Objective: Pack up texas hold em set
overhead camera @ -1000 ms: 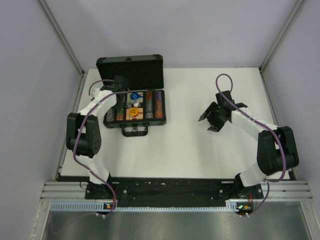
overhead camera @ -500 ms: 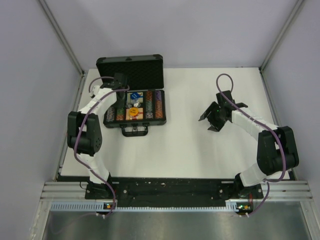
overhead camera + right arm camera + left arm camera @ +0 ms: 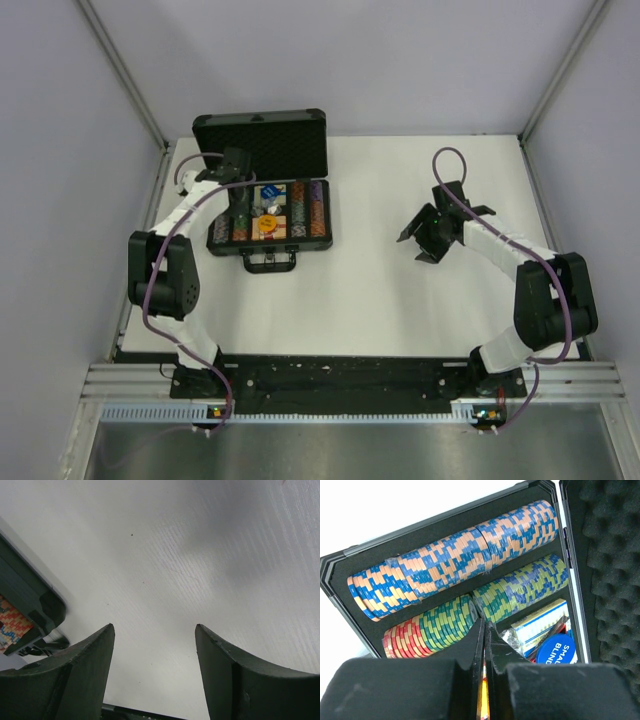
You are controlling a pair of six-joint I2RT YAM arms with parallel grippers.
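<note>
The texas hold em set is a black briefcase (image 3: 270, 245) lying open at the table's far left, its foam-lined lid (image 3: 262, 140) standing up behind. Multicoloured chip rows (image 3: 455, 560) fill the base. A blue card deck (image 3: 540, 625) and a blue "small blind" disc (image 3: 557, 650) lie beside them. An orange disc (image 3: 266, 224) rests between the chip rows. My left gripper (image 3: 485, 622) hangs shut over the left half of the case (image 3: 242, 200), nothing between its fingers. My right gripper (image 3: 412, 248) stands open above bare table, right of the case (image 3: 30, 595).
The case's handle (image 3: 270, 262) sticks out toward the arms. Grey walls close in the table on the left, right and far sides. A metal rail (image 3: 340, 385) runs along the near edge by the arm bases.
My left wrist has risen slightly over the case; its elbow swung left too. The right arm has not moved.
</note>
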